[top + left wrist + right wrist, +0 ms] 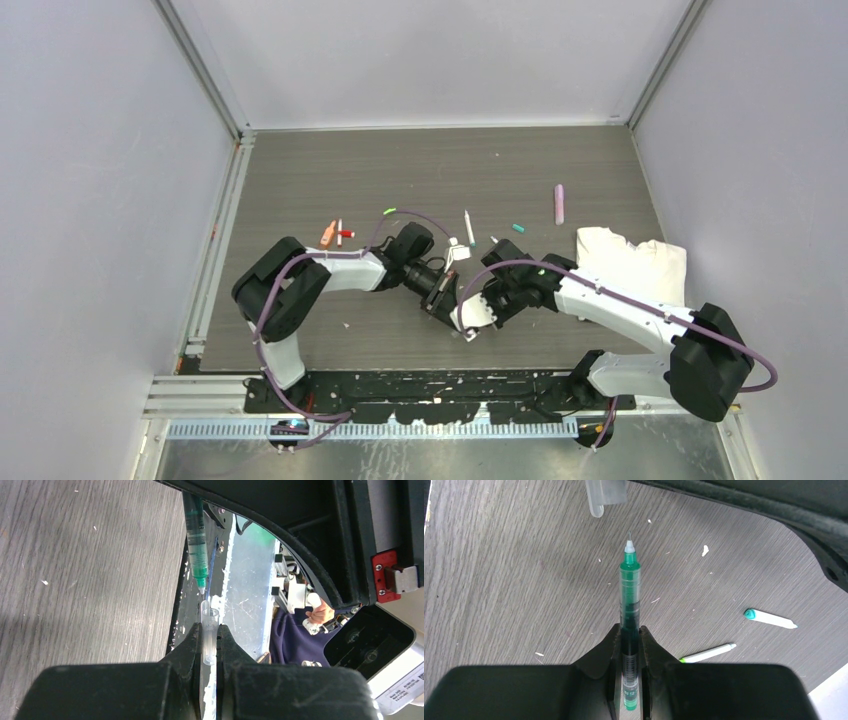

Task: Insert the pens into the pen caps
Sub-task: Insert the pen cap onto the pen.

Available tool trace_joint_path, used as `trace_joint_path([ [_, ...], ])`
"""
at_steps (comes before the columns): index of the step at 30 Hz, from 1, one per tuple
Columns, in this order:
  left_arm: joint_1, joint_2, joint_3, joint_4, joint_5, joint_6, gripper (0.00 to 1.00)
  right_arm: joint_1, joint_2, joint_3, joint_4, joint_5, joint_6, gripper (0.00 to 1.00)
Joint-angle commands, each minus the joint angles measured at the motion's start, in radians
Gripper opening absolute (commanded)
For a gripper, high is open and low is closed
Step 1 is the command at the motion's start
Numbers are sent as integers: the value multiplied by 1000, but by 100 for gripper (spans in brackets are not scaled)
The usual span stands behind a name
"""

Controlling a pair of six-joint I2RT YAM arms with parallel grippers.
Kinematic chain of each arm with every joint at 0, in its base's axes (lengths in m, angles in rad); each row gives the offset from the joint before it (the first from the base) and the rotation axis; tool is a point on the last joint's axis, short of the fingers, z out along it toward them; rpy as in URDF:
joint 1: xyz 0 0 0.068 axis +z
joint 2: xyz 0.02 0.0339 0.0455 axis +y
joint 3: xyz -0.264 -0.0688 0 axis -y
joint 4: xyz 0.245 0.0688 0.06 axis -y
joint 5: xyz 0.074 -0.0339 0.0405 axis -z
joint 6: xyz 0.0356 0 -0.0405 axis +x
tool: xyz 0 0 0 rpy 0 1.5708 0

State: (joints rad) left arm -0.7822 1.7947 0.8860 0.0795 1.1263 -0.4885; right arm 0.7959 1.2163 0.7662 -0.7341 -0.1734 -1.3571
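Because the green pen (629, 590) looks light, stiff and slick, the right gripper (629, 635) clamps its rear barrel while the left gripper (210, 637) pinches the clear cap (210, 616)

I have both claws meeting over the middle of the desk (330, 170), the left claw (209, 629) reaching in from the left and the right claw (629, 628) from the right. The held cap (210, 617) sits between my left claw's jaws, mouth outward. The held pen (629, 595) sits between my right claw's jaws, tip outward. Tip and mouth face each other, just apart, the tip slightly to one side. Behind the claws a loose pen (469, 227) lies on the desk. Well to its left, the left-hand cap (328, 234) and left-hand pen (340, 232) lie just beside each other. The cloth (630, 262) lies at the desk's right edge, a pink marker (560, 203) behind it.
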Motion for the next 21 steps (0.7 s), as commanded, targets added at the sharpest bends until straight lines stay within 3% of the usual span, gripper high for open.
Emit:
trace_joint_path([
  [1,5,-27,31,-7,30,13,1,5,-15,7,-2,-27,-18,1],
  [21,5,-26,40,-6,27,6,1,38,0,2,-2,-41,-28,1],
])
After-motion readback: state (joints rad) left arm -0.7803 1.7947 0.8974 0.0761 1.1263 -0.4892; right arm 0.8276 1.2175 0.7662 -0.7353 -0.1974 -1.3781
